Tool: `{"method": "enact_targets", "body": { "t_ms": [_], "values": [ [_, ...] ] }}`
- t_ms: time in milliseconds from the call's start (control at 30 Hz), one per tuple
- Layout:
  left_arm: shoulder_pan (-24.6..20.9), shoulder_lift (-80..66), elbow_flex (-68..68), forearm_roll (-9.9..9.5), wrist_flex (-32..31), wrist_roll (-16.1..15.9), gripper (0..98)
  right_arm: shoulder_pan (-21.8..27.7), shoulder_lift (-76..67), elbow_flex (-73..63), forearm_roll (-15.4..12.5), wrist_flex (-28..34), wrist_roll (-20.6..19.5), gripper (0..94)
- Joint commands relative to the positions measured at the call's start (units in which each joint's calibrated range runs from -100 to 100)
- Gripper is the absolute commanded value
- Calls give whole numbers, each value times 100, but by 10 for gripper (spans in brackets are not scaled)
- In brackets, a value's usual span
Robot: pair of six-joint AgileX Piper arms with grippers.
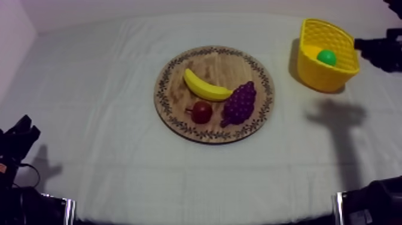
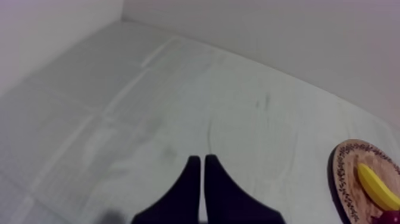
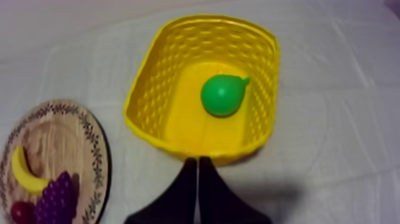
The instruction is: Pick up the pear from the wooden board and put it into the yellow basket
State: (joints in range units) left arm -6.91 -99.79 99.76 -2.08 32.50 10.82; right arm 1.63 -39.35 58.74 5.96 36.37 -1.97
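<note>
Grey-white cloth covers the counter (image 1: pixel 107 173) across the whole top view, and a pale wall (image 1: pixel 179 7) runs along the upper edge of the frame. We see the round wooden board (image 1: pixel 222 62) with its patterned rim at the centre of the frame, and the yellow basket (image 1: pixel 328 79) at the upper right, well apart from the board. Our right arm (image 1: pixel 380 50) comes in at the upper right edge, just beside the basket. In its wrist view our right gripper (image 3: pixel 197 159) hangs over the cloth just outside the basket's near wall, its fingers pressed together into a narrow wedge. Our left arm (image 1: pixel 18 139) sits low at the lower left edge. Our left gripper (image 2: pixel 202 158) hangs over bare cloth, with the board's rim off to one side, and its fingers likewise lie together. On the board, the bunch of grapes (image 1: pixel 240 103) lies right of centre. The banana (image 1: pixel 205 87) lies above and left of them, its right end just beside the grapes. The pear (image 1: pixel 326 57), bright green, lies inside the yellow basket, on its floor. The small red fruit (image 1: pixel 201 112) sits below the banana, just beside the lower end of the grapes.
</note>
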Motion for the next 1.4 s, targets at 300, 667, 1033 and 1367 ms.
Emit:
{"method": "enact_targets", "body": {
  "t_ms": [300, 667, 1033, 1367],
  "values": [
    [-1, -4, 2, 0, 0, 0, 1, -293, -3188, 2405, 11, 89, 75, 4],
    [-1, -4, 2, 0, 0, 2, 1, 15, -5399, 3950, -545, 393, 387, 6],
    [-1, -4, 2, 0, 0, 0, 1, 50, -5628, 4095, -702, 129, 833, 6],
    [-1, -4, 2, 0, 0, 0, 1, 51, -5632, 4104, -711, 90, 1257, 6]
  ]
}}
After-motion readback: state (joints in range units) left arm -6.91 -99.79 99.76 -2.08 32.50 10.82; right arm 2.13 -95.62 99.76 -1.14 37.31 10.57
